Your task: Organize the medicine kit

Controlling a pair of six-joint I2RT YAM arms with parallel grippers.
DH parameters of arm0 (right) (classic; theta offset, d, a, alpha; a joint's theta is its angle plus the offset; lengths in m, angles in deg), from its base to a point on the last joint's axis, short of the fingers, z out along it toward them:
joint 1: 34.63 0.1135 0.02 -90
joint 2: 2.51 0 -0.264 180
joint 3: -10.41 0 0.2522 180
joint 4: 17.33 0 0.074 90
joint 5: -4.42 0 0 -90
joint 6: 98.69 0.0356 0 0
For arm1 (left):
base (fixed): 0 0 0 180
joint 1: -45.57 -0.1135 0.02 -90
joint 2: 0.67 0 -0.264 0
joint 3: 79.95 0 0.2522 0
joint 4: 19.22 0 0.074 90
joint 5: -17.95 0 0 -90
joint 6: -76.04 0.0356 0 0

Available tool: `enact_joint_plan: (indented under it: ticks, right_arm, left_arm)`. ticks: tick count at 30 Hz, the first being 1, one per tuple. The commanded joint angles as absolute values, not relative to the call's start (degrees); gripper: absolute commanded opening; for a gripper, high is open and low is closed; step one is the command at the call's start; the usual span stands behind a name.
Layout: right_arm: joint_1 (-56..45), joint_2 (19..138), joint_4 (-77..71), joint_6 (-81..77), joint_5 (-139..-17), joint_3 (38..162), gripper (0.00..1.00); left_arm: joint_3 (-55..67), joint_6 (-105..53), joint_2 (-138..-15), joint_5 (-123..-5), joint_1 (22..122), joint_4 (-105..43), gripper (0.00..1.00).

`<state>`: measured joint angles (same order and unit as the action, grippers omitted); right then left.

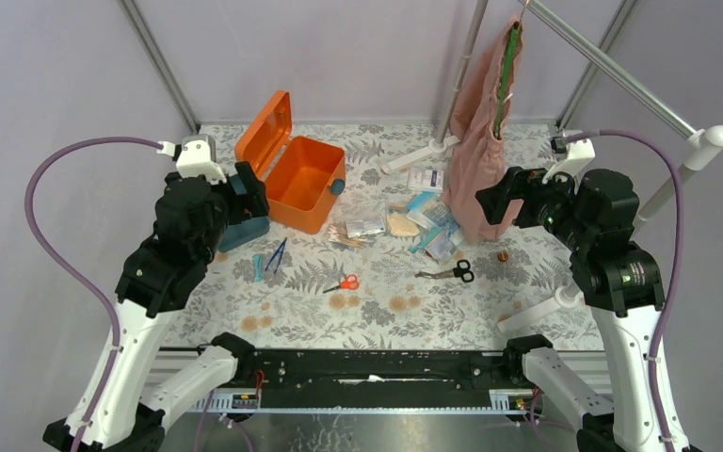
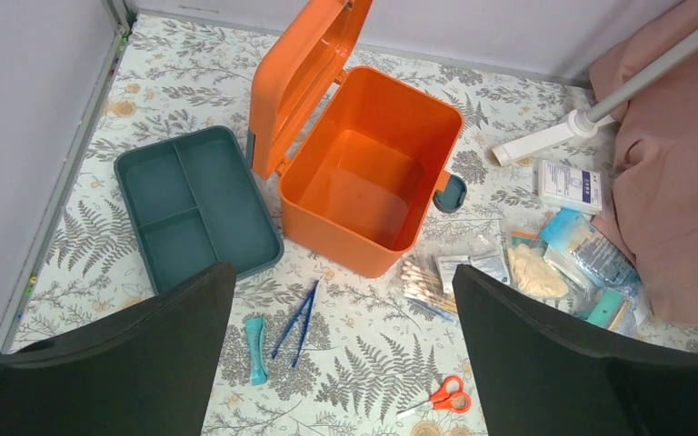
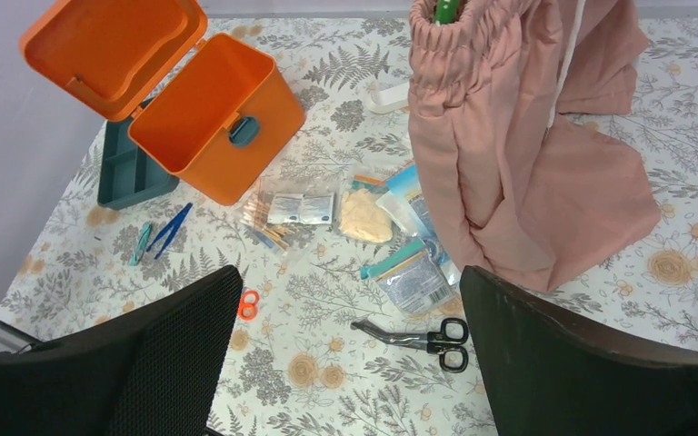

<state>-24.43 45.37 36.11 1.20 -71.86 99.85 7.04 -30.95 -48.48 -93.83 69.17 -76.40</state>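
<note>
While both arms hang above the tabletop, you can see that the left gripper [image 2: 341, 277] has its fingers spread wide apart with nothing between them, and the right gripper [image 3: 350, 272] is spread the same way, also holding nothing. Your medicine kit [image 1: 303, 179] sits toward the far left corner of the tabletop, its lid [image 2: 304, 68] swung up on the side facing the left edge, and the orange box shows a bare floor inside. One teal latch [image 2: 451, 193] hangs on the wall facing the middle of the table. The teal insert tray [image 2: 195, 209] lies flat on the cloth between the kit and the left edge, just beside the box, and its compartments hold nothing. Nearer to you than the tray lie blue tweezers [image 2: 298, 320] and a small teal tool [image 2: 255, 350], side by side but apart, and orange scissors [image 2: 443, 397] lie closer to the near edge. A bag of cotton swabs [image 2: 423, 282], clear packets [image 3: 302, 208], a beige pad [image 3: 363, 215] and a white carton [image 2: 570, 186] are scattered around the middle of the table. Black shears [image 3: 427, 338] lie apart from them, toward the near edge. A pink garment [image 3: 527, 163] on a green hanger [image 3: 445, 9] hangs over the far right part.
</note>
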Motion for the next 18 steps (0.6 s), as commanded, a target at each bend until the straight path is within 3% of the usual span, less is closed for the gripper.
enact_joint_plan:
  ticks: [1,18]
  right_arm:
    - [-23.91,44.66,34.59,1.13,-74.37,99.06,1.0]
    - [-23.91,46.59,37.79,-1.2,-68.65,102.14,1.0]
  left_arm:
    - [6.67,-30.45,-48.11,-95.74,69.4,-73.67,0.99]
    - [5.82,-31.32,-48.24,-95.71,69.4,-72.66,0.99]
